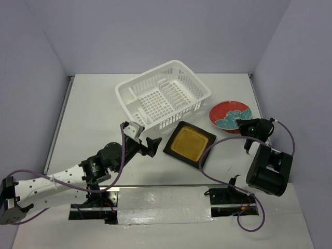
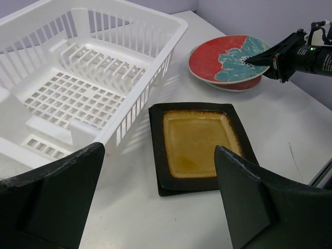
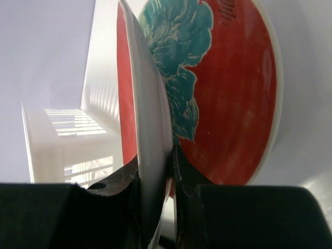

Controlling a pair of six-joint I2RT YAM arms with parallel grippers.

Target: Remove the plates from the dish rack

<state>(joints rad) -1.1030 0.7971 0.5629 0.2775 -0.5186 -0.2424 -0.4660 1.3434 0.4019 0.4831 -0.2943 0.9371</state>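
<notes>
The white dish rack [image 1: 163, 96] holds no plates; it also shows in the left wrist view [image 2: 78, 78]. An amber-centred square plate [image 1: 189, 143] lies on the table on top of another dark square plate, whose edge shows under it [image 2: 171, 191]. My right gripper [image 1: 240, 123] is shut on the near rim of a round red plate with a teal centre [image 1: 230, 115], seen close in the right wrist view [image 3: 228, 93]. That plate is tilted over a second round plate [image 2: 239, 85]. My left gripper [image 1: 144, 134] is open and empty, just left of the square plates.
Grey walls close the table on three sides. The rack stands at the back middle, the square plates in front of it, the round plates to its right near the right wall. Purple cables loop round both arms.
</notes>
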